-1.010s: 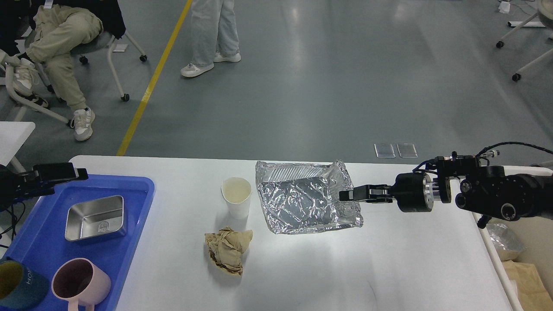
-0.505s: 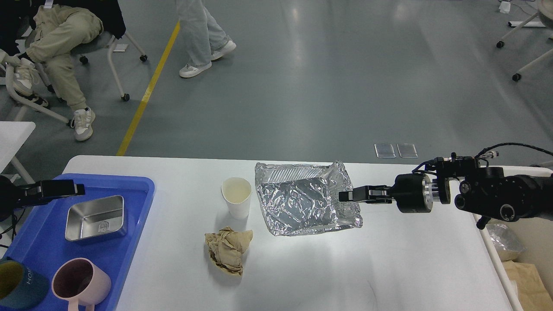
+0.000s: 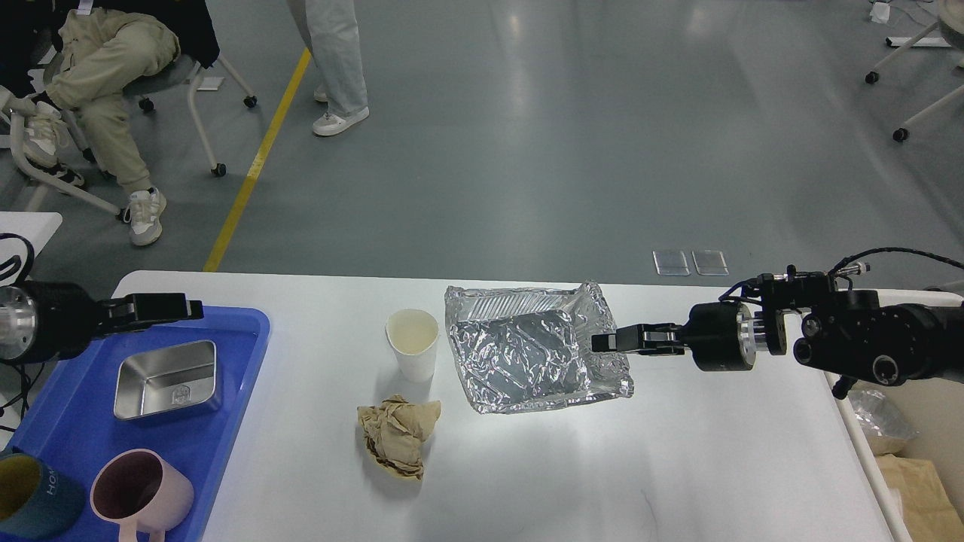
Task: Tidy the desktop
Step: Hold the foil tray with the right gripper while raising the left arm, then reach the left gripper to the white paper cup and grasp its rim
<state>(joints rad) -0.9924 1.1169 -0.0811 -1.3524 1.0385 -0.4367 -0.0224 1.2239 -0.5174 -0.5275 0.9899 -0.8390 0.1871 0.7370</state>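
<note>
A crumpled silver foil bag is held up above the middle of the white desktop. My right gripper [image 3: 604,340] comes in from the right and is shut on the bag's right edge. A white paper cup [image 3: 412,342] stands upright just left of the bag. A ball of crumpled brown paper [image 3: 398,435] lies in front of the cup. My left gripper [image 3: 188,309] hovers over the far edge of the blue tray [image 3: 218,452], seen side-on, so its fingers cannot be told apart.
In the blue tray sit a steel box [image 3: 166,378], a pink mug [image 3: 139,493] and a dark teal mug [image 3: 34,497]. A small white table [image 3: 30,226] stands at far left. People and wheeled chairs are beyond the far edge. Bags lie off the right edge [image 3: 881,429].
My left arm has swung right, its gripper now over the blue tray's far edge. The right gripper and foil bag have barely moved. The standing person walked left.
</note>
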